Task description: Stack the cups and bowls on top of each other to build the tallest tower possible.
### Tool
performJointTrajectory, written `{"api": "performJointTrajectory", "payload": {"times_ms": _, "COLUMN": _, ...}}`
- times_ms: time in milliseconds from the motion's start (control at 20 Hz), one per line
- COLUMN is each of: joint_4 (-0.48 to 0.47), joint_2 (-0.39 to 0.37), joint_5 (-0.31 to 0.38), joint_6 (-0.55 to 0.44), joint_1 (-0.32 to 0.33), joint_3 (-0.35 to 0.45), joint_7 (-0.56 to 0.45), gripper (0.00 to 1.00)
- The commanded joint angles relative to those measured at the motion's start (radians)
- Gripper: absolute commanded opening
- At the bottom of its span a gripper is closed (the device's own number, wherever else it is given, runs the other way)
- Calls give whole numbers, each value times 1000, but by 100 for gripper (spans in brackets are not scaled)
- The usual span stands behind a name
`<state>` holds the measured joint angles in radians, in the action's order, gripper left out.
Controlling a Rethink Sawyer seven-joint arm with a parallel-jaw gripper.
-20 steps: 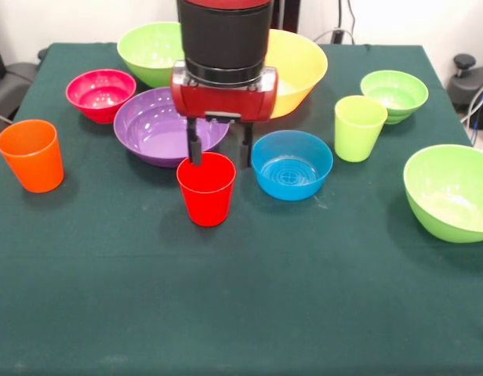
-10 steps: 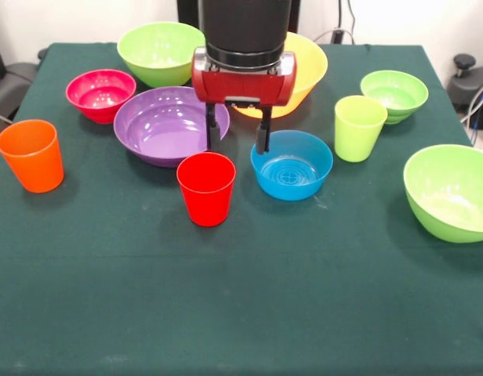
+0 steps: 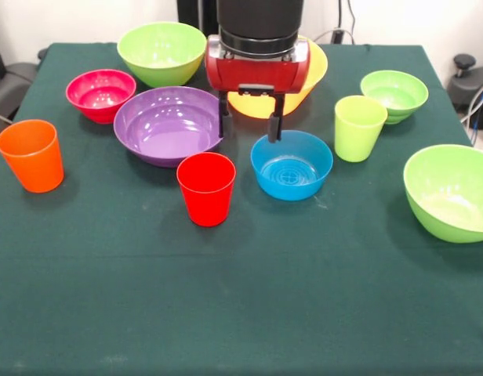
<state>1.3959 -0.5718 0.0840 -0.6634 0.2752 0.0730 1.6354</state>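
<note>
Cups and bowls stand singly, none stacked, on a desk [image 3: 241, 313] spread with dark green cloth. From the left: an orange cup [image 3: 30, 155], a magenta bowl [image 3: 100, 94], a lime bowl [image 3: 161, 52] at the back, a wide purple bowl [image 3: 168, 124], a red cup [image 3: 206, 188], a blue bowl [image 3: 292, 164] with a yellow bowl [image 3: 314, 66] behind it, a lime cup [image 3: 359, 128], a small lime bowl [image 3: 394, 95] and a large lime bowl [image 3: 450, 192]. The pincer [image 3: 249, 125] hangs open and empty between the purple and blue bowls. A pale wall and dark cables lie behind the desk.
</note>
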Motion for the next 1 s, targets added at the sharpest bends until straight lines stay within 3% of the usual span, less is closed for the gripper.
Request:
{"api": "performJointTrajectory", "payload": {"times_ms": 50, "joint_4": 62, "joint_2": 29, "joint_5": 26, "joint_6": 32, "joint_1": -32, "joint_3": 50, "joint_7": 86, "gripper": 100}}
{"api": "performJointTrajectory", "payload": {"times_ms": 800, "joint_4": -50, "joint_2": 79, "joint_5": 13, "joint_6": -25, "joint_1": -34, "joint_3": 50, "joint_7": 74, "gripper": 100}}
{"api": "performJointTrajectory", "payload": {"times_ms": 1000, "joint_4": -5, "joint_2": 59, "joint_5": 12, "joint_6": 3, "joint_1": -37, "joint_3": 48, "joint_7": 88, "gripper": 100}}
